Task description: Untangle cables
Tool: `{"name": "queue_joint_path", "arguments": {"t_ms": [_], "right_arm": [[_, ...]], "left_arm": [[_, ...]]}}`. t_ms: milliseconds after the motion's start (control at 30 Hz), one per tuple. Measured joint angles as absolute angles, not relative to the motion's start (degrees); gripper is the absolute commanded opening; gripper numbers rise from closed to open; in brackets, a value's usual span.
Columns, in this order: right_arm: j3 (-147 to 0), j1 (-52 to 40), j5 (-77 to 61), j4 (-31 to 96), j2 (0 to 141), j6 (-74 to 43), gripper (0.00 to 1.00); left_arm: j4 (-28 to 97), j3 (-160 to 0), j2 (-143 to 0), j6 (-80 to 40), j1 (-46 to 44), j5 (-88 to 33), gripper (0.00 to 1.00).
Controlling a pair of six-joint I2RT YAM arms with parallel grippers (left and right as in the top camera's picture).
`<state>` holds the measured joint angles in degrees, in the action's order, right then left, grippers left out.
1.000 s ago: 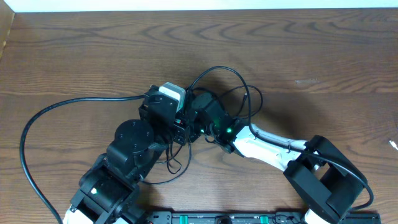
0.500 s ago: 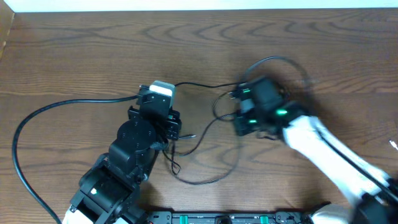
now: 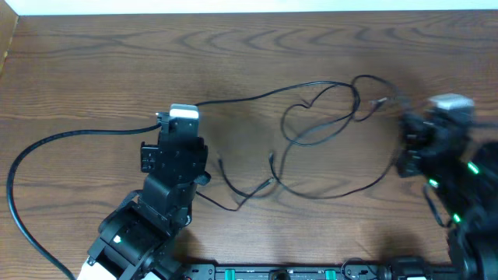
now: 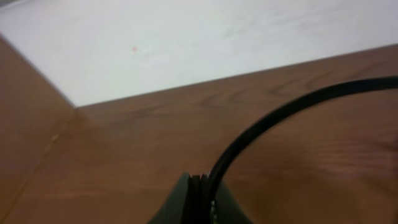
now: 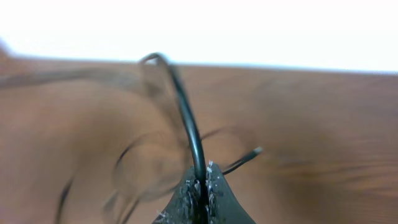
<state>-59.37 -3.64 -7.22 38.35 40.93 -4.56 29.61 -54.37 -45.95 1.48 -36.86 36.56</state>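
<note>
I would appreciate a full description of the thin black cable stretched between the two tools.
The black cable is a thin, flexible cord. The left tool is shut on one part; from there it runs rightward over the wooden table, loops and crosses itself, then reaches the right tool, shut on a black strand. Loose ends lie mid-table. Whether this is one cord or two is unclear.

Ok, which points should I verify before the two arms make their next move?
1. Left tool shut on the thin black cable: ok.
2. Right tool shut on a thin black cable too: ok.
3. Both tools hold one and the same cable: cannot tell.
4. Cable free of crossings: not ok, strands cross in loops between the arms.
5. Right arm sharp in the overhead view: not ok, blurred.
</note>
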Motion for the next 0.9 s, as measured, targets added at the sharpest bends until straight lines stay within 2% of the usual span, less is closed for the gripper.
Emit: {"name": "queue_joint_path", "arguments": {"t_ms": [233, 467, 633, 900], "right_arm": [[-59.5, 3.7, 7.7, 37.7, 34.7, -10.8, 0.01], [-59.5, 5.4, 13.9, 39.4, 34.6, -13.0, 0.01], [-59.5, 5.5, 17.9, 40.5, 34.7, -13.6, 0.01], [-59.6, 5.5, 14.1, 38.5, 38.1, -18.4, 0.01]], "left_arm": [[36.5, -54.5, -46.0, -5.5, -36.9, 47.7, 0.08], [52.1, -55.0, -45.9, -24.9, -34.3, 58.5, 0.08], [58.5, -55.0, -45.6, -39.3, -29.0, 59.7, 0.08], [56.6, -55.0, -45.6, -43.9, -27.6, 55.0, 0.08]]}}
